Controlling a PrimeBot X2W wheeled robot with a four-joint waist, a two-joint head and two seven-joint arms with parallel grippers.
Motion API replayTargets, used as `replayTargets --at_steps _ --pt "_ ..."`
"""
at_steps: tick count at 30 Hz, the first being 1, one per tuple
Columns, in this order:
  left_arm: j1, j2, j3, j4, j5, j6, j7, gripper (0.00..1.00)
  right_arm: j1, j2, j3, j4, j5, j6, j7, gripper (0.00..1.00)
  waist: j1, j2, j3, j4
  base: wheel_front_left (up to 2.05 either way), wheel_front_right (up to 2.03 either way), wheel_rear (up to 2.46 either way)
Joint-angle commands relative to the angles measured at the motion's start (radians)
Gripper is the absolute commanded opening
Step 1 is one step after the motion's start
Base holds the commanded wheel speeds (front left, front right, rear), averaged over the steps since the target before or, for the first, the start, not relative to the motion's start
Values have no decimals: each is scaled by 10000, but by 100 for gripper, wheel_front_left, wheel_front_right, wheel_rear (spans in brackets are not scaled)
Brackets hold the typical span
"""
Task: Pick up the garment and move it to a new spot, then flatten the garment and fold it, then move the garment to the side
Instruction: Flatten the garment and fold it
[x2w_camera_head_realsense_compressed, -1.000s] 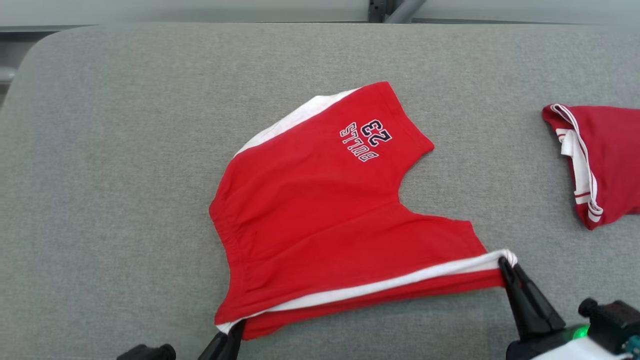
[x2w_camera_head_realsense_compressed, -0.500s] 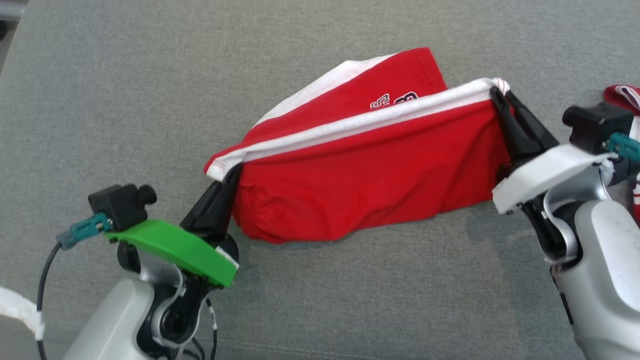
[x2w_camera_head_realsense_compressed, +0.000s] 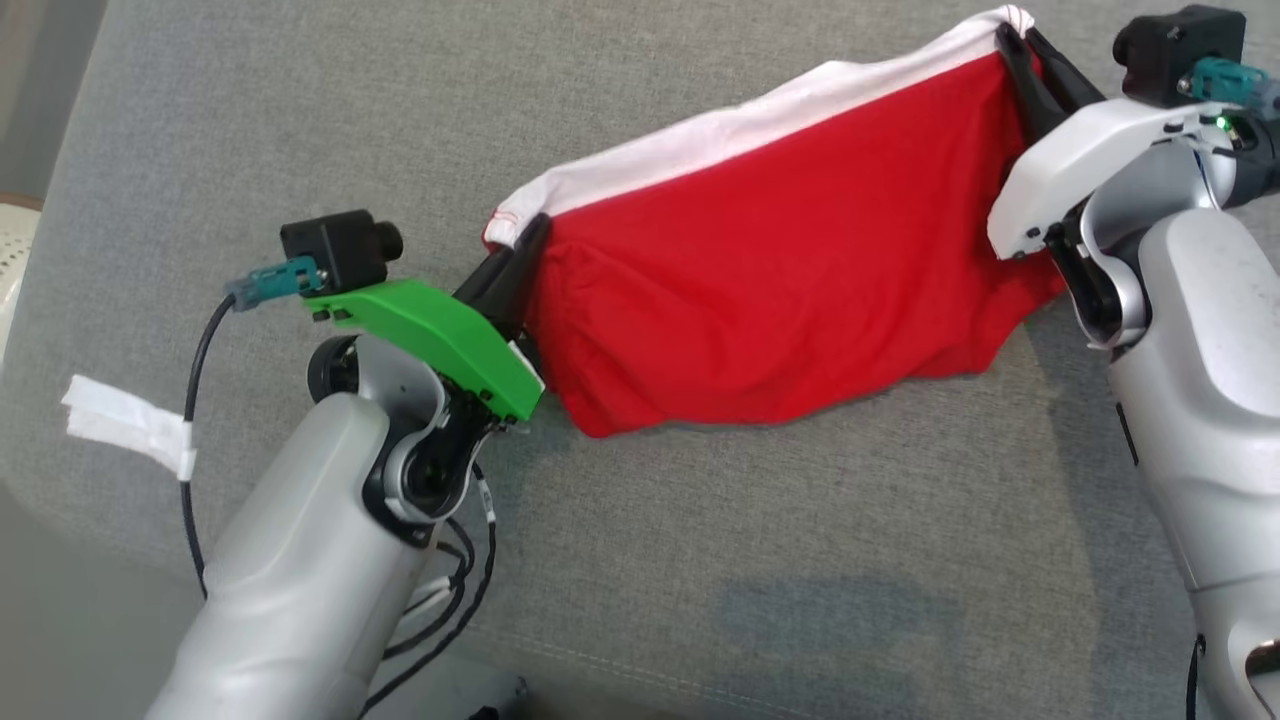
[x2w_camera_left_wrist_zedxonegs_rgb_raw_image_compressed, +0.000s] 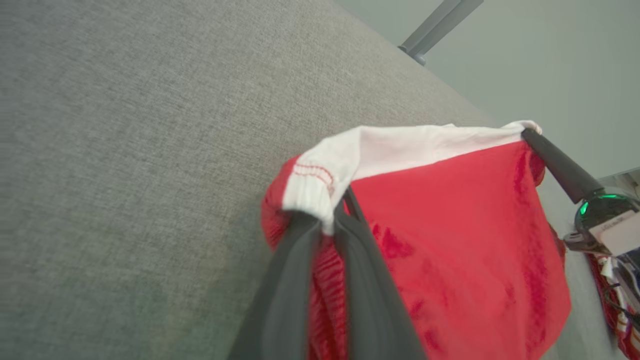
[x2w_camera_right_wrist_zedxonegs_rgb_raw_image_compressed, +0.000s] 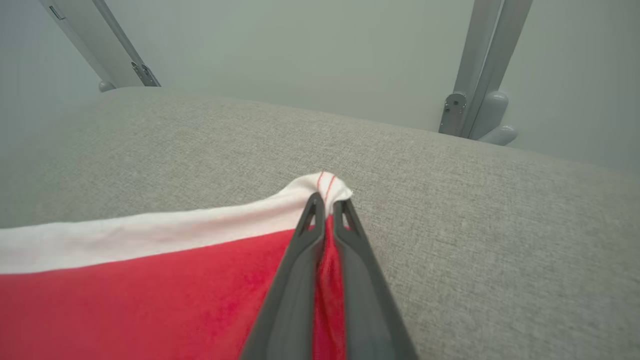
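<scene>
— Whereabouts of the garment (x2w_camera_head_realsense_compressed: 780, 290)?
— At the grey desk (x2w_camera_head_realsense_compressed: 700, 580), strung by its white band (x2w_camera_head_realsense_compressed: 740, 125) between both sets of jaws. Red body doubled over. Touching the desk or not, hard to tell.
— Left jaws?
— Pinched together on the nearer corner of the band, with a tuft of hem poking past the tips.
— Right jaws?
— Same: closed tight on the farther corner, with cloth bunched between them.
— Why hold the two ends of one edge?
— Probably to bring that edge over onto the opposite one, folding the garment in half.
— Why so low, and slanted?
— Looks like the held edge being lowered to close the fold.
— Stage, then?
— Folding, by the look: already laid out flat, now being folded in half.
— Anything to watch?
— Thin grips on bunched hem; might slip under a harder pull. Also a red-and-white heap (x2w_camera_left_wrist_zedxonegs_rgb_raw_image_compressed: 622, 320) over on the right side; best laid well apart from it.
</scene>
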Motion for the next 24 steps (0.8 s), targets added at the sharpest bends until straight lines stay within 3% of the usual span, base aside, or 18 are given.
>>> replayTargets --at_steps 1,4,5,6,7,8,9,14,17,24 --pt "-296 -18 0 225 155 -20 -117 0 -184 -33 31 194 -115 -16 -112 0 1 -1 181 176 0 0 0" --pt "-618 -298 -118 989 337 -90 -318 0 -487 62 179 819 -210 -16 -382 0 1 -1 189 184 0 0 0" --pt "-739 -311 -127 1183 443 -80 -422 0 -590 86 224 934 -278 -16 -546 10 1 -1 201 169 0 0 0" --pt "-838 -321 -128 1332 505 -108 -566 16 -658 129 276 1043 -304 -16 -699 73 1 -1 206 148 0 0 0" --pt "-876 -320 -152 1491 550 -136 -681 44 -675 175 370 1147 -339 -16 -829 100 1 -1 190 111 0 0 0" --pt "-875 -297 -210 1643 665 -160 -765 96 -670 146 460 1241 -409 -16 -936 100 1 -1 152 75 0 0 0" --pt "-871 -262 -250 1767 772 -160 -877 100 -652 110 543 1321 -427 -16 -986 100 1 -1 100 36 0 0 0" --pt "-544 244 -534 1724 1471 -168 -1484 100 -492 -44 1018 971 -206 -16 -663 100 1 -1 -185 -342 0 0 0" --pt "-154 744 -743 1197 2250 178 -2194 100 -344 -364 1371 393 -30 -18 -91 100 1 -1 -312 -579 0 0 0" --pt "960 1241 -940 -312 2923 828 -2876 100 64 -890 1464 -481 175 -16 1637 100 1 -1 -395 -730 0 0 0"
